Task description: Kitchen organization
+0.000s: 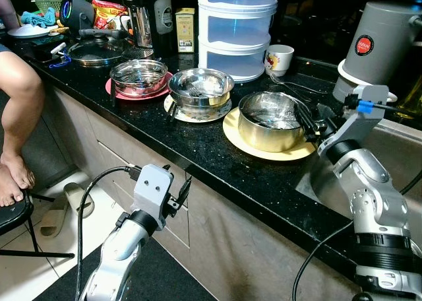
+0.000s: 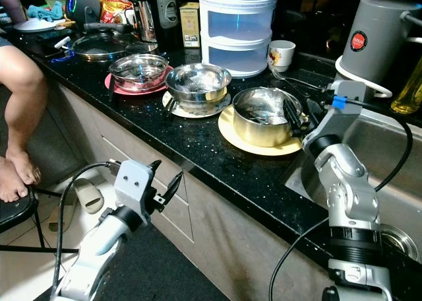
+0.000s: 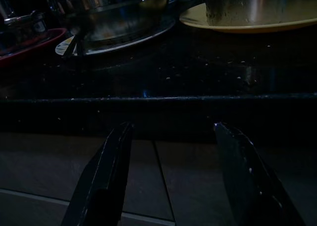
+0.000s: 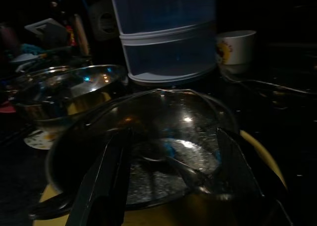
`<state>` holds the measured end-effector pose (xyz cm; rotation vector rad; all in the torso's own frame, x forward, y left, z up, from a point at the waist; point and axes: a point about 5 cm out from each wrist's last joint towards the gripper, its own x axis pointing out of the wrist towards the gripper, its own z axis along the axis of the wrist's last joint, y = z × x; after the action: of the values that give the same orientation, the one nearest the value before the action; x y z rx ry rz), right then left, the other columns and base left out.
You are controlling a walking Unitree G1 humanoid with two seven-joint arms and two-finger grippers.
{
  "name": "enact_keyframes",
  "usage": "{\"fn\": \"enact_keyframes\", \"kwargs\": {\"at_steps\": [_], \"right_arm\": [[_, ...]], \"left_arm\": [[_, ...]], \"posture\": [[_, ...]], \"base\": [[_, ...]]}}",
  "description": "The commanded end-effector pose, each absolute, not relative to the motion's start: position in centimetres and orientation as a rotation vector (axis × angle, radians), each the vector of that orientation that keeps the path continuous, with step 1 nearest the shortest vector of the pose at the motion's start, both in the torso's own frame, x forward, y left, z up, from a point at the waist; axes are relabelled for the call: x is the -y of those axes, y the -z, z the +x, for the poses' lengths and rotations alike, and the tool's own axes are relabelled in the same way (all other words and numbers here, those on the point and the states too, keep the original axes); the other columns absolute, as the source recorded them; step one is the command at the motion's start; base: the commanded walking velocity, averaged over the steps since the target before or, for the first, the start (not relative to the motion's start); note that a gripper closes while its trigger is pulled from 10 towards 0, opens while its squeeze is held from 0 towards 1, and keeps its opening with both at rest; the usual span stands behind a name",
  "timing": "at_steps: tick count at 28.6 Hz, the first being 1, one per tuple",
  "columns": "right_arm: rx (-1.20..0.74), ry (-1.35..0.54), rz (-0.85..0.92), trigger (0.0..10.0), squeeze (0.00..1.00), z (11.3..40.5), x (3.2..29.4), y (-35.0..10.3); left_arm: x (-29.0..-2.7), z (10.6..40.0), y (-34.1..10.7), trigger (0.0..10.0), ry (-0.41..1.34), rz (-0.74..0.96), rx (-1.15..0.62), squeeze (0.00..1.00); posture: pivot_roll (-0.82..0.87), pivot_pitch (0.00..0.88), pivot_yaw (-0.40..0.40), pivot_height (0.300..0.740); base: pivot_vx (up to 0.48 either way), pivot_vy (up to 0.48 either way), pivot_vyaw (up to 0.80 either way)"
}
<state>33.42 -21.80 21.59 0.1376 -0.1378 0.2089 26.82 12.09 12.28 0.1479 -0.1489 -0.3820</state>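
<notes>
1. Left gripper sits lowest and closest, below the black counter edge, in front of the cabinet fronts. Fingers spread wide, holding nothing; the left wrist view looks between them at the counter edge.
2. Right gripper is at the right rim of the steel bowl on the yellow plate, just left of the sink. Fingers wide apart, reaching over the rim and into the bowl; nothing gripped. Right wrist view shows what looks like cutlery lying in the bowl, too dark to identify.
3. Middle steel bowl sits on a white patterned plate, just left of the yellow plate.
4. Third steel bowl sits on a red plate, further left.
5. Behind the bowls: stacked white plastic container, white mug to its right, grey kettle-like appliance at far right.
6. Far left back: pan with glass lid, snack packets, dark bottles.
7. Person's bare leg at left edge, foot on a stool.
</notes>
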Motion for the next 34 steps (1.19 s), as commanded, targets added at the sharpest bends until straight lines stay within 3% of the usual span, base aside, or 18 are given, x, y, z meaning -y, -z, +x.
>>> {"fn": "enact_keyframes", "kwargs": {"at_steps": [1,5,6,7,9,10,12,13,25,34], "right_arm": [[0.115,-0.229,0.169,10.0,0.00,33.4,21.5,-20.9],[0.136,-0.209,0.187,10.0,0.00,33.6,21.7,-21.0],[0.154,-0.205,0.202,7.5,0.00,33.6,21.8,-21.2],[0.163,-0.208,0.207,8.1,0.00,33.6,21.7,-21.3],[0.179,-0.215,0.218,8.2,0.00,33.6,21.5,-21.5],[0.185,-0.218,0.220,4.3,0.00,33.6,21.4,-21.5],[0.188,-0.219,0.221,3.7,0.00,33.6,21.3,-21.5],[0.189,-0.220,0.220,0.0,0.00,33.6,21.2,-21.5],[0.229,-0.236,0.229,0.0,0.00,33.7,20.7,-22.0],[0.464,-0.229,0.274,0.0,0.00,33.6,20.1,-27.5]], "left_arm": [[-12.1,27.0,-12.3,10.0,0.383,0.158,0.149,0.00],[-12.1,27.0,-12.3,10.0,0.383,0.159,0.150,0.00],[-12.1,27.0,-12.3,10.0,0.383,0.159,0.151,0.00],[-12.1,27.0,-12.3,10.0,0.383,0.159,0.151,0.00],[-12.1,27.1,-12.3,10.0,0.383,0.159,0.151,0.00],[-12.1,27.1,-12.3,10.0,0.383,0.159,0.152,0.00],[-12.1,27.1,-12.3,10.0,0.383,0.159,0.152,0.00],[-12.1,27.1,-12.3,10.0,0.383,0.160,0.152,0.00],[-12.1,27.0,-12.4,10.0,0.383,0.159,0.158,0.00],[-12.1,27.1,-12.5,10.0,0.382,0.160,0.161,0.00]], "posture": [[-0.04,0.000,-0.021,0.740],[-0.04,0.000,-0.019,0.740],[-0.04,0.000,-0.021,0.740],[-0.04,0.000,-0.021,0.740],[-0.04,0.000,-0.020,0.740],[-0.04,0.000,-0.020,0.740],[-0.03,0.000,-0.021,0.740],[-0.03,0.000,-0.022,0.740],[-0.04,0.000,-0.024,0.740],[-0.03,0.000,-0.024,0.740]], "base": [[0.000,0.000,0.00],[0.000,0.000,0.00],[0.000,0.000,0.00],[0.000,0.000,0.00],[0.000,0.000,0.00],[0.000,0.000,0.00],[0.000,0.000,0.00],[0.000,0.000,0.00],[0.000,0.000,0.00],[0.000,0.000,0.00]]}}
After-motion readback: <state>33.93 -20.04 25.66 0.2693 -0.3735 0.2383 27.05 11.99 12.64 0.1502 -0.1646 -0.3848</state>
